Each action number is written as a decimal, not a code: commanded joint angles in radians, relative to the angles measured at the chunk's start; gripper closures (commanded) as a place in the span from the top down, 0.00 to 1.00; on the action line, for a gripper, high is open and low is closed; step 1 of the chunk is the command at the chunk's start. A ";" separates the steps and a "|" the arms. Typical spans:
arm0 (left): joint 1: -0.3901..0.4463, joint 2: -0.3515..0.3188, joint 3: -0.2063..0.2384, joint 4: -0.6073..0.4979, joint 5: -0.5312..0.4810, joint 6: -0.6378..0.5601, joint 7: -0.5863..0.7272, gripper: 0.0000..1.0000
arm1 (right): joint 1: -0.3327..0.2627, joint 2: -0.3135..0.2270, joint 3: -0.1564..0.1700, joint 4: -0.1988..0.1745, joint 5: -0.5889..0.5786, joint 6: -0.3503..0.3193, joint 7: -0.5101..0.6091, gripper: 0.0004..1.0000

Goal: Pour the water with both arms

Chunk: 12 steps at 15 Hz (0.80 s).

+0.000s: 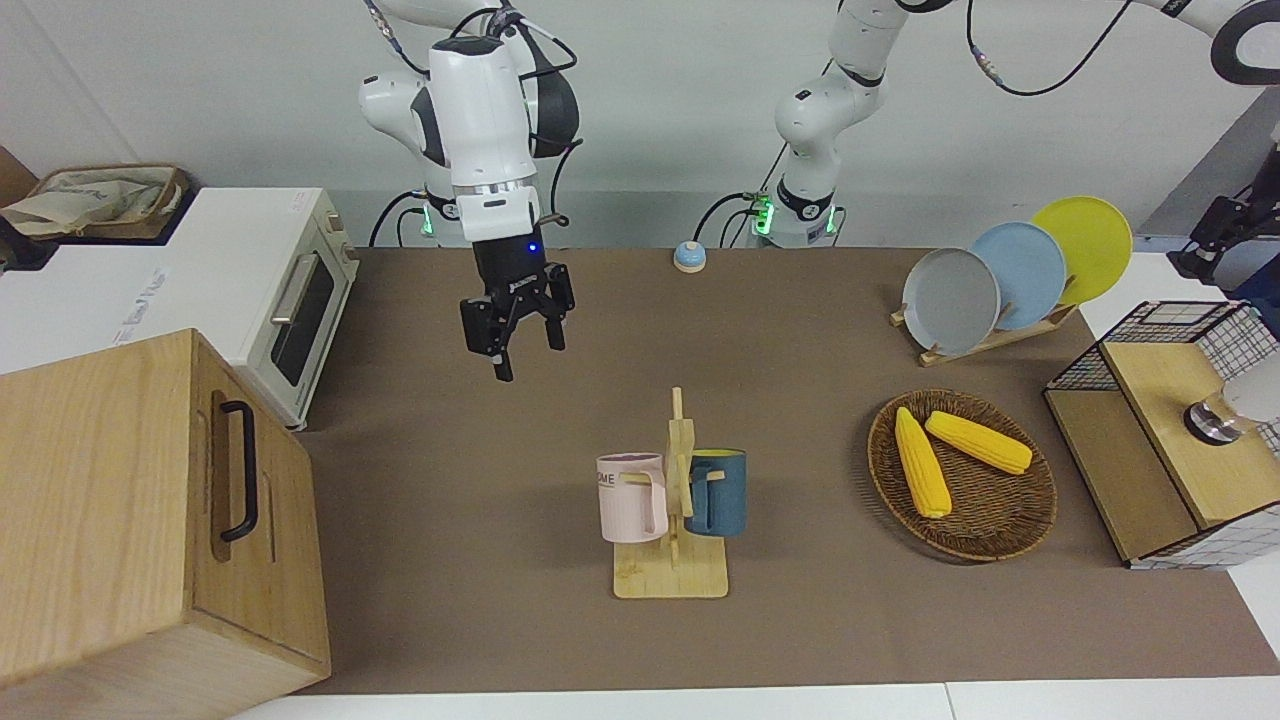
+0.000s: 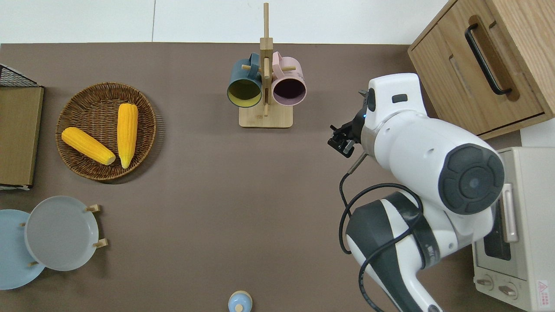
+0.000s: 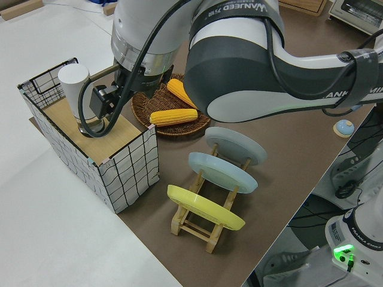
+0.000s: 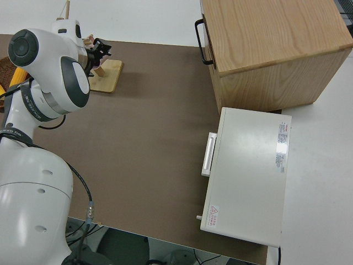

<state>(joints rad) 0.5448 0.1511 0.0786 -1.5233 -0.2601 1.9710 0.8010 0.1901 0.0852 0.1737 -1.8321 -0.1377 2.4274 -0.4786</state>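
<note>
A small blue bell (image 1: 689, 256) sits nearest the robots at the edge of the brown table mat (image 2: 195, 195). The right gripper (image 1: 515, 330) hangs in the air with its fingers apart and nothing between them, over bare mat between the toaster oven (image 1: 290, 300) and the mug rack (image 2: 265, 86). At the left arm's end of the table, the left gripper (image 3: 106, 101) reaches into the wire-sided box (image 3: 128, 164) and appears open beside a white cup (image 3: 75, 89) standing on the box's wooden floor, though the arm hides much of the fingers. Farther out, a pink mug (image 1: 632, 497) and a blue mug (image 1: 717, 492) hang on the wooden rack, level with a wicker basket (image 1: 985, 525) holding two corn cobs (image 1: 978, 441).
</note>
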 commanded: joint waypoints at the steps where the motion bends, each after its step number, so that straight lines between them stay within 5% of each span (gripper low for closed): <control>1: 0.010 0.022 -0.008 0.005 -0.077 0.133 0.040 1.00 | 0.037 0.074 -0.002 0.030 -0.020 0.068 0.000 0.94; 4: 0.009 0.053 -0.008 -0.015 -0.111 0.221 0.081 1.00 | 0.045 0.114 -0.002 0.054 -0.022 0.098 0.002 0.92; 9: 0.009 0.094 -0.008 -0.046 -0.284 0.311 0.153 1.00 | 0.058 0.209 -0.003 0.194 -0.030 0.085 0.003 0.88; 12: 0.004 0.110 -0.016 -0.052 -0.338 0.348 0.159 1.00 | 0.060 0.240 -0.008 0.212 -0.033 0.085 0.038 0.88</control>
<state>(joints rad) 0.5448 0.2581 0.0768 -1.5540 -0.5354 2.2670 0.9282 0.2439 0.2676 0.1726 -1.6806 -0.1421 2.5170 -0.4767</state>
